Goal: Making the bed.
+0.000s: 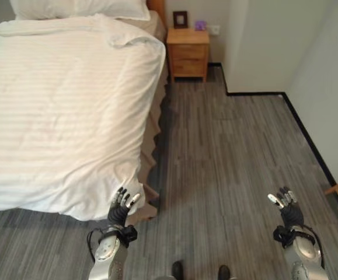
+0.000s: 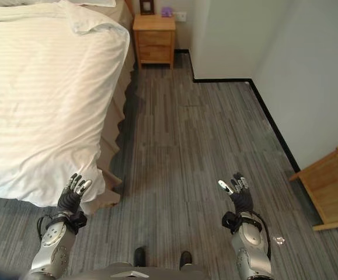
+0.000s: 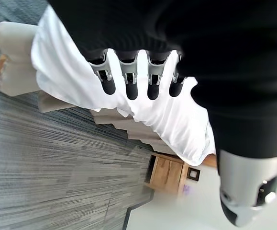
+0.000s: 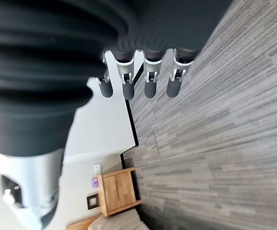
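Left hand nearest me, fingers relaxed, empty; duvet corner at its 12 o'clock, just beyond. Right hand likewise loose, well apart

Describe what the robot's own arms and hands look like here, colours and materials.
Both arms are silver-grey metal shells with rounded forearm housings. Each wrist and the back of each hand sit under a dark ribbed cover. The left hand and right hand have slim silver fingers capped with dark tips, set in a row, with a thicker silver thumb apart from them.
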